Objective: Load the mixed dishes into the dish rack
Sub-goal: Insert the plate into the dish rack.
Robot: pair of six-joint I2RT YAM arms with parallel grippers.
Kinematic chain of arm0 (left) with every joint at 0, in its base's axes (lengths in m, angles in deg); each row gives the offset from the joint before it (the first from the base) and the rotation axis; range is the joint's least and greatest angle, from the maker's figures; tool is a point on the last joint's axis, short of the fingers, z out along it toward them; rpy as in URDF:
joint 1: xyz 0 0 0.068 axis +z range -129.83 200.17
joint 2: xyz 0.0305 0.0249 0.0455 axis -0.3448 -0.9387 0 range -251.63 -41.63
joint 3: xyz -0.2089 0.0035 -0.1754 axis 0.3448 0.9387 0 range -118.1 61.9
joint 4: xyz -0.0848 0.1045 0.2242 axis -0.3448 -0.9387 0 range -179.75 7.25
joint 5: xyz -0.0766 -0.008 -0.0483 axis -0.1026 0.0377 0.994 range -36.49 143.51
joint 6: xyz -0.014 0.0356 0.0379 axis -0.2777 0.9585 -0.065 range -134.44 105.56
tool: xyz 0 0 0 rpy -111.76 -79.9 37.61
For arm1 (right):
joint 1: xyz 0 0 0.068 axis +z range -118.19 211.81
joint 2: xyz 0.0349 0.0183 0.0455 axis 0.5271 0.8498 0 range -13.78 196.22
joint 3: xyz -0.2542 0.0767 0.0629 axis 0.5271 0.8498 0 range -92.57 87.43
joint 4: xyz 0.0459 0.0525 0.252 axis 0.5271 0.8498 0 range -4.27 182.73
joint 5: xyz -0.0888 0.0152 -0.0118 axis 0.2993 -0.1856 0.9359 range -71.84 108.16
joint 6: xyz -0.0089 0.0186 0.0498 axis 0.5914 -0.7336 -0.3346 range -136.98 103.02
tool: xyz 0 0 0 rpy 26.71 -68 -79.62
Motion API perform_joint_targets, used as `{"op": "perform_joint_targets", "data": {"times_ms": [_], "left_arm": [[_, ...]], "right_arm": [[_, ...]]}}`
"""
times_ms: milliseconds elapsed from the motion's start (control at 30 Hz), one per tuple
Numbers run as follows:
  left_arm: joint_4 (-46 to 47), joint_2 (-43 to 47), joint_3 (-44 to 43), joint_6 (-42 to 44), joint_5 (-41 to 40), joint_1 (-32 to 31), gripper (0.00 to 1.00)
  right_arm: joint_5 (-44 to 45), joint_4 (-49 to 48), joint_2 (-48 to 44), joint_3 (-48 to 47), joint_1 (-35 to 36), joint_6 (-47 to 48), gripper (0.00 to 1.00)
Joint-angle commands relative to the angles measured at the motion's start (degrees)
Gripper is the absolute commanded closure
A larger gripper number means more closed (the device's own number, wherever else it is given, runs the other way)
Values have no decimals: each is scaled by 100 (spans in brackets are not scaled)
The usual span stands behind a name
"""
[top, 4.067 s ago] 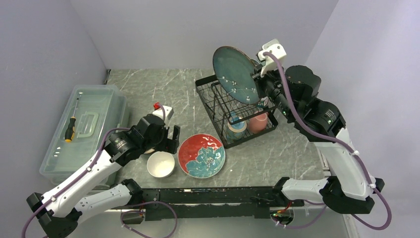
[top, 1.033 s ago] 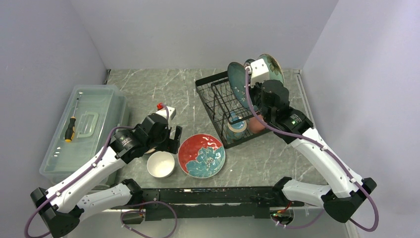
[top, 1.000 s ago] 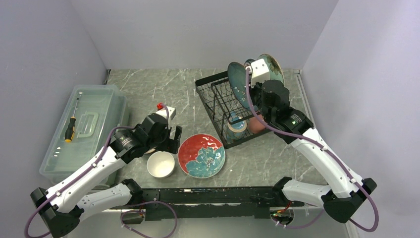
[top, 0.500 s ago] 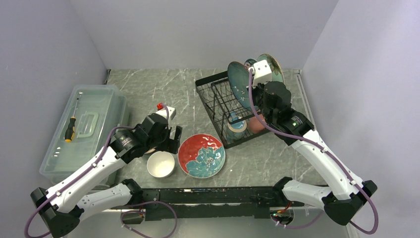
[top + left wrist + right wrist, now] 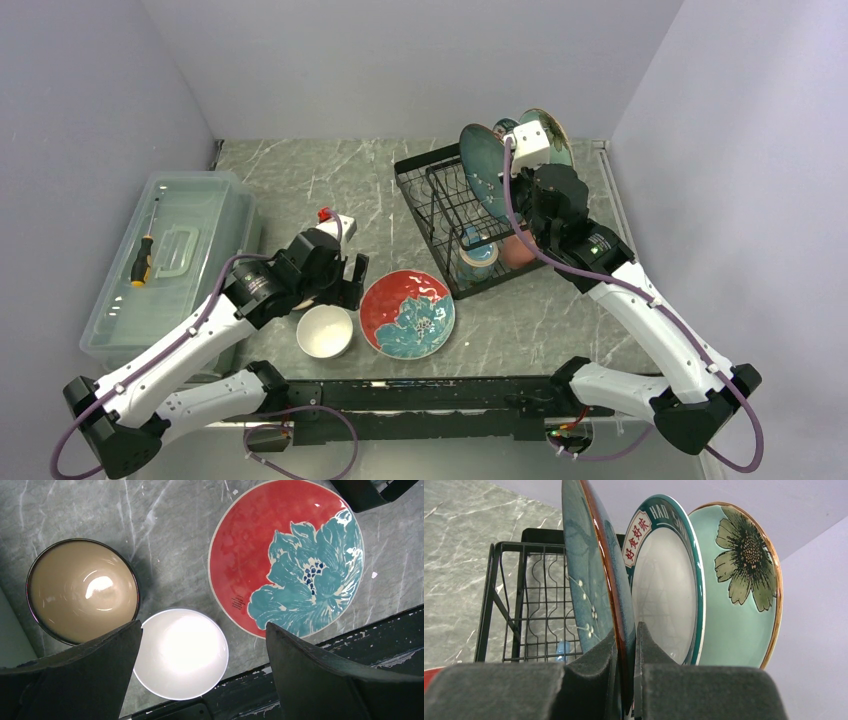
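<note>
The black wire dish rack [image 5: 427, 235] stands at the back right and shows in the right wrist view [image 5: 524, 545]. My right gripper [image 5: 508, 182] [image 5: 625, 645] is shut on the rim of a dark teal plate [image 5: 482, 172] [image 5: 584, 570] standing upright in the rack. Behind it stand the white lettered-rim plate [image 5: 664, 590] and the mint-green flower plate [image 5: 739, 605]. A blue mug [image 5: 477, 252] and a pink mug [image 5: 520, 250] sit in the rack's basket. My left gripper [image 5: 345, 285] [image 5: 202, 625] is open above the white bowl [image 5: 180, 655], between the brown bowl [image 5: 82, 590] and the red flower plate [image 5: 285, 560].
A clear plastic box [image 5: 170, 260] with a screwdriver [image 5: 140, 262] on its lid stands at the left. The black base rail [image 5: 420, 395] runs along the near edge. Grey walls close in on the left, back and right.
My right gripper has brought the dark teal plate down from high above the rack into a slot beside the other plates, then barely shifted. My left arm has hardly moved.
</note>
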Motion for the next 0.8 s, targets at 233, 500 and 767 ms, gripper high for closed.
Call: {"op": "perform_joint_targets", "data": {"times_ms": [233,500,767], "left_arm": [[18,-14,-7,17,-113,-5,1],[12,-27,-13,17,-117,-7,1],[12,-27,-15,9,-125,-12,1]], "right_arm": [[79,-568,-120,-9,-15,-880,89],[57,-529,-193,-163,-15,-910,73],[-7,-440,-229,-407,-15,-950,58]]}}
